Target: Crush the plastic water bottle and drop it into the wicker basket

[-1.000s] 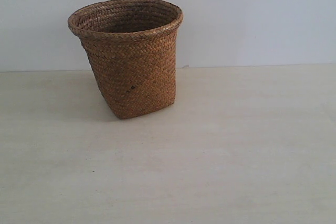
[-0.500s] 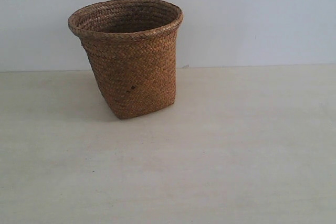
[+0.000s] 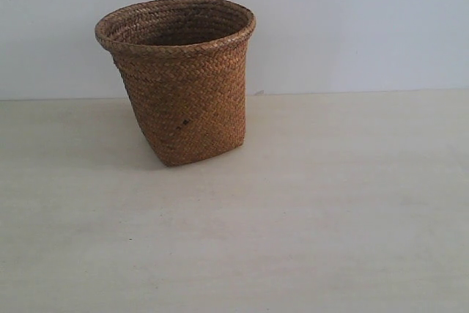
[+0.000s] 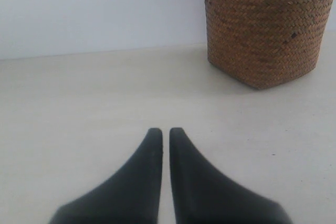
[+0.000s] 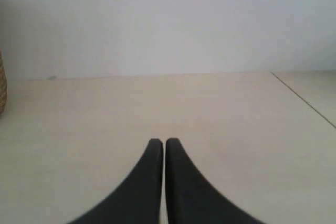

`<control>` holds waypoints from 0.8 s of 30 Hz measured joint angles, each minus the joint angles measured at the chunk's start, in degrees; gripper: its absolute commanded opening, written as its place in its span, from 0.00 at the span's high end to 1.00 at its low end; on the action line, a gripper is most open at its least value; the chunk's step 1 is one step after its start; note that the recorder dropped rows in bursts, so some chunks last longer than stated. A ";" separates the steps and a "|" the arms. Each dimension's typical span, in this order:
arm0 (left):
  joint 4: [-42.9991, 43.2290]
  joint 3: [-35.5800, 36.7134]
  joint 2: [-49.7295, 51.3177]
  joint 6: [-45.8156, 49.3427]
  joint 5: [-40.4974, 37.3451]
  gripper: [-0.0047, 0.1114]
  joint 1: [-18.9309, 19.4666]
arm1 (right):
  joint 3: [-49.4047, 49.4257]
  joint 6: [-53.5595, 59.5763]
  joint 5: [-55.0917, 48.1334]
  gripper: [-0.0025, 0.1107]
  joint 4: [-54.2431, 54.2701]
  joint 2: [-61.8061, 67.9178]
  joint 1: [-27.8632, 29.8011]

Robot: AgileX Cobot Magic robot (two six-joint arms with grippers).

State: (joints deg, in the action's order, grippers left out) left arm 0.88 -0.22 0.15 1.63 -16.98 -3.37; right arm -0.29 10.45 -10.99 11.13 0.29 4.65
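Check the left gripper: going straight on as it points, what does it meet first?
Probably nothing before the wall: the left gripper aims over the table, with the wicker basket off that line. Depth unclear.

The wicker basket (image 3: 179,86) is warm brown, woven in a tight herringbone plait, with braided rows running round its rim, a darker brown inside and a small dark fleck on its side. The table (image 3: 330,203) is pale cream with faint streaky grain, and the wall (image 3: 352,27) is plain bluish white. My left gripper (image 4: 166,131) and my right gripper (image 5: 164,141) are both matte black, without any pattern.
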 measured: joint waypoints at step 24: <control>0.00 0.00 0.00 0.00 0.00 0.92 0.00 | 0.35 -10.45 -9.46 0.98 -1.82 0.00 0.00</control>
State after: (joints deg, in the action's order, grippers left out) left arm 0.88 -0.22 0.15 1.63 -16.98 -3.37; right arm 0.06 0.00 -20.45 9.31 0.29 4.65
